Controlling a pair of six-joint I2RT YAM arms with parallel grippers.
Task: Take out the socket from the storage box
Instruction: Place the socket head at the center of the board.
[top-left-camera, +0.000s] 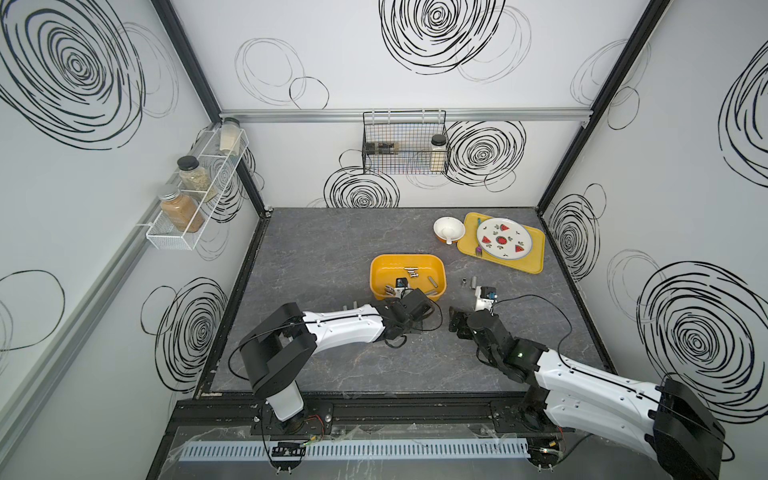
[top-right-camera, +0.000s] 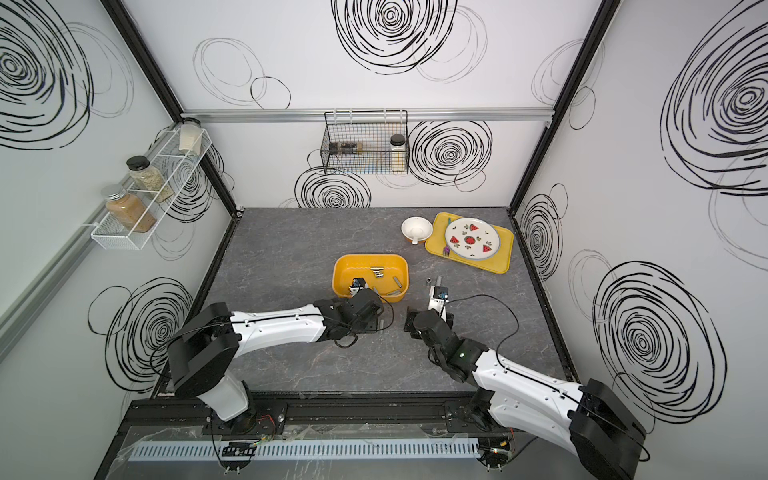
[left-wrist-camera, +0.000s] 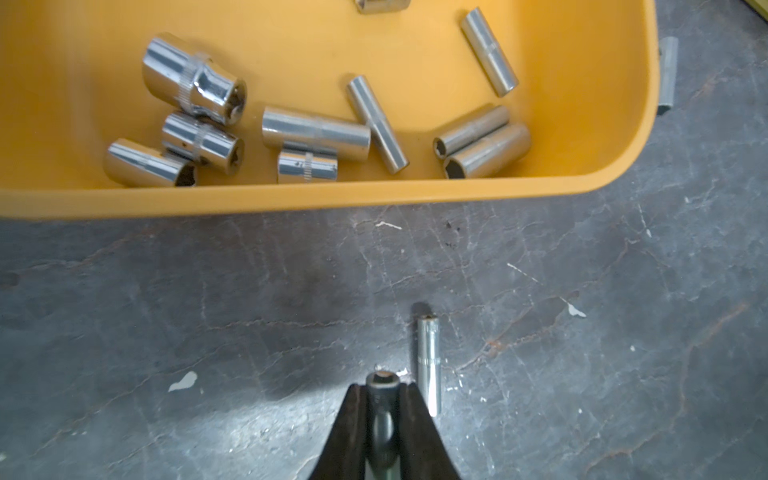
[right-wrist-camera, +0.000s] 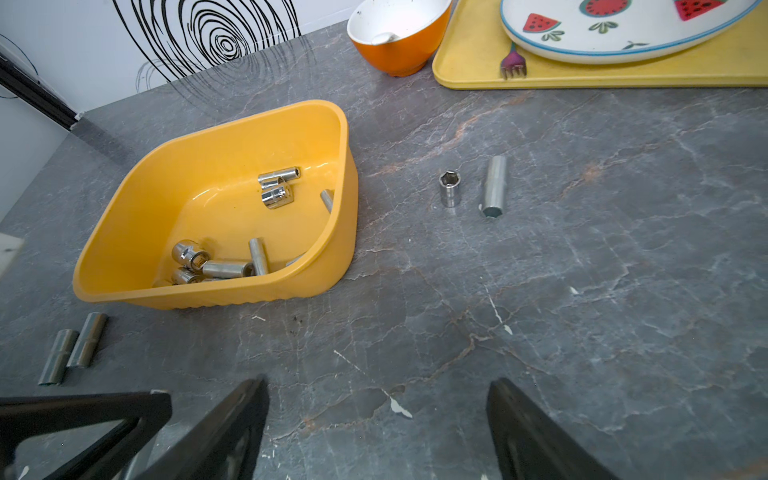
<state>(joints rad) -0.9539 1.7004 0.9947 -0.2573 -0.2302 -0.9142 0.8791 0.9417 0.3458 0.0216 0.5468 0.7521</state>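
Note:
The yellow-orange storage box (top-left-camera: 407, 258) (right-wrist-camera: 249, 297) stands mid-table with several chrome sockets (left-wrist-camera: 316, 133) lying on its floor. In the left wrist view my left gripper (left-wrist-camera: 382, 388) is shut on a small dark socket (left-wrist-camera: 382, 380). It is over the bare table just outside the box's near rim (left-wrist-camera: 291, 197). A thin socket (left-wrist-camera: 429, 365) lies on the table right beside the left gripper's fingers. My right gripper (right-wrist-camera: 376, 384) is open over the table to the right of the box, with nothing between its fingers.
Right of the box, a short socket (right-wrist-camera: 449, 189) stands upright beside a long one (right-wrist-camera: 494, 187) lying flat. Two more long sockets (right-wrist-camera: 87, 338) lie at the box's near left. A flat yellow tray (top-left-camera: 536, 249) holding a plate (top-left-camera: 504, 239) and an orange bowl (top-left-camera: 449, 230) sit at the back right.

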